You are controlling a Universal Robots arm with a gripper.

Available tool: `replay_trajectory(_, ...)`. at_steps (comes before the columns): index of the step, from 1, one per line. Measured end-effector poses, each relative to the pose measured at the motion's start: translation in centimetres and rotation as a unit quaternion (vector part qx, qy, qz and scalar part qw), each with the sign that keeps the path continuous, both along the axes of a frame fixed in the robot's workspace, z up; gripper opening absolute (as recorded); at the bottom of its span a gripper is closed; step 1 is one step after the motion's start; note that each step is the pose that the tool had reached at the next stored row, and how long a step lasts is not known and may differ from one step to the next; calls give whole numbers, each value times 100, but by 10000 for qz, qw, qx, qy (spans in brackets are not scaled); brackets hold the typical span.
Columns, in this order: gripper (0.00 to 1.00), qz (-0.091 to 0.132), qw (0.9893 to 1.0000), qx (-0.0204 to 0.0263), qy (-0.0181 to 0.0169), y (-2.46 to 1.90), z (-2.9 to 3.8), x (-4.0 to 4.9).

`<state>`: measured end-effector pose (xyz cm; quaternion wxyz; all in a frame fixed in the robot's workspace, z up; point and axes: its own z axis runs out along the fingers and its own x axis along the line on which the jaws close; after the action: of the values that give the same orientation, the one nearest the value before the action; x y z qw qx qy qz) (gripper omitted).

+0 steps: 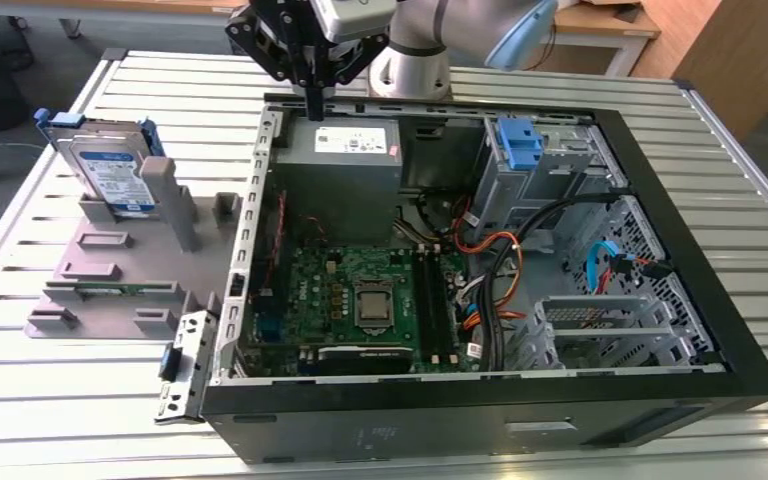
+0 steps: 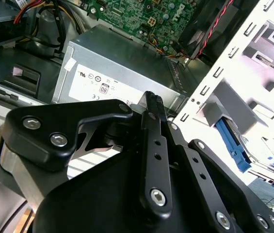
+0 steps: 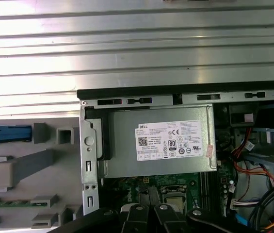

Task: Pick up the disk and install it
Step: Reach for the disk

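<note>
- A white sticker (image 3: 171, 140) with black print, a square code and round marks sits on the grey power-supply box (image 3: 122, 145) inside the computer case (image 1: 491, 430).
- A white-and-blue label (image 1: 117, 182) covers the disk (image 1: 101, 158), upright in the grey stand (image 1: 104, 262) beside the case.

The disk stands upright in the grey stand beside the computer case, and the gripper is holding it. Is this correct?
Not quite. The disk does stand upright in the grey stand beside the computer case, but the gripper is not holding it. The exterior view shows the gripper apart from the disk, above the power supply in the case.
</note>
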<state>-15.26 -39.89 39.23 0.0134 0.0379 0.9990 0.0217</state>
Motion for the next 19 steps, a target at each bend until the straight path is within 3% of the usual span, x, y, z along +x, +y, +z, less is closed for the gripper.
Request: replay_trajectory(19, 11, 1, 10000, 0, 0, 0, -2, -114)
